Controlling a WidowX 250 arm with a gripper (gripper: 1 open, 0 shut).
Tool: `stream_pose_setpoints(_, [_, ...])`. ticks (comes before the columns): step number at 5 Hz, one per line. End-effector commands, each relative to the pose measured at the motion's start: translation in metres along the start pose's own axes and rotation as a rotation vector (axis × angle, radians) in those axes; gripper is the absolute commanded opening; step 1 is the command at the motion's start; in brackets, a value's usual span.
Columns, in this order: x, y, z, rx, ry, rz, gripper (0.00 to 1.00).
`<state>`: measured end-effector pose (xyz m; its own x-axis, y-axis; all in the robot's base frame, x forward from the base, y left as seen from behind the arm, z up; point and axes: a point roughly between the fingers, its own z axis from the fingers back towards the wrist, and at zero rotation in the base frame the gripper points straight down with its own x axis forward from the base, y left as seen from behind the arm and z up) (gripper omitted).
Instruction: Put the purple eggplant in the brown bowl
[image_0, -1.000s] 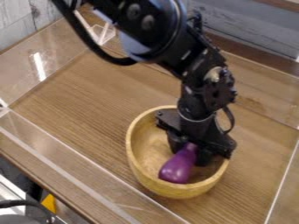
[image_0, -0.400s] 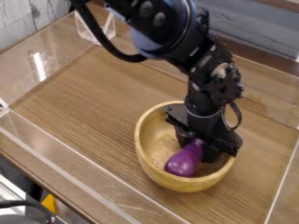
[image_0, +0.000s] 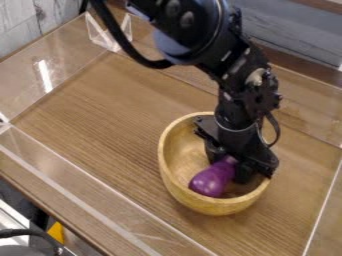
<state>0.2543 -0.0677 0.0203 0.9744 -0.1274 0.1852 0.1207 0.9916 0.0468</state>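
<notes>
Count: one purple eggplant (image_0: 210, 180); one brown bowl (image_0: 179, 182); one end effector (image_0: 235, 170); one wooden surface (image_0: 107, 115); several clear enclosure walls (image_0: 80, 215).

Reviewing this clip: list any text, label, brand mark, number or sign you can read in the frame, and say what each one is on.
None: no readable text in this view.
The robot arm and its hand show no legible marking.
The brown bowl, the purple eggplant and the wooden table are plain.
The clear walls carry only reflections.
</notes>
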Motion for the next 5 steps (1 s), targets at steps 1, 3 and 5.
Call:
stream_pose_setpoints(1, [-0.016,0.010,-0.010,0.016,0.054,0.009,0.00])
stream_pose_setpoints(3, [-0.031,0.022,0.001,0.021,0.060,0.019,0.00])
stream_pose_setpoints(5, [-0.034,0.021,0.008,0.015,0.065,-0.020,0.00])
